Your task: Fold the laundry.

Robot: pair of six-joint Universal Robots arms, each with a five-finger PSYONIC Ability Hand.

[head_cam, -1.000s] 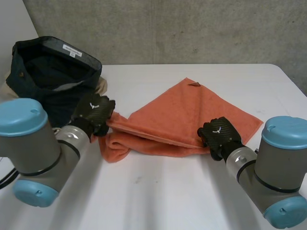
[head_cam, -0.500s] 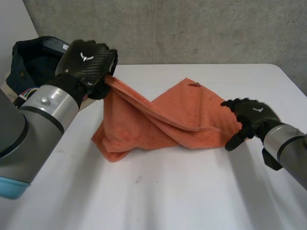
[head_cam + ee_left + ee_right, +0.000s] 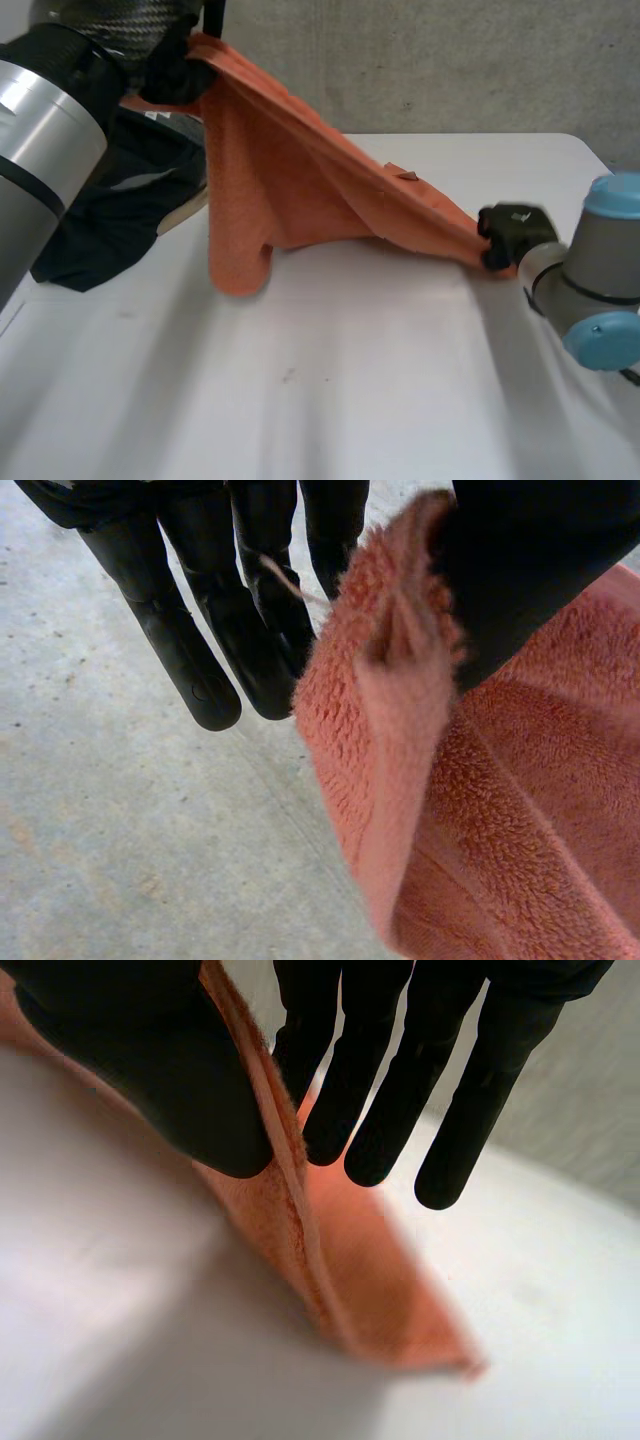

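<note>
Black fingers [image 3: 205,640] of the left hand [image 3: 168,72] run straight down behind a bunched edge of the orange towel [image 3: 300,180], while the thumb presses the terry cloth against them from the other side, so this hand pinches the towel. In the head view it holds that bunch high above the table's left side, beside the grey arm that carries it. The right hand [image 3: 508,236] sits low over the white table [image 3: 350,400] near its right side; in its own wrist view the thumb and the straight fingers [image 3: 450,1090] clamp a hemmed edge of the towel between them. Between the two hands the cloth stretches in a taut slope from upper left down to lower right. Below the left hand a loose fold hangs and its rounded end hangs clear of the table. A small dark tag [image 3: 405,175] shows on the cloth near the middle of the slope. To the left of the hanging fold, a dark garment [image 3: 105,215] lies in a heap at the table's left edge, with something beige under it. Behind the table stands a grey concrete wall [image 3: 450,60].
</note>
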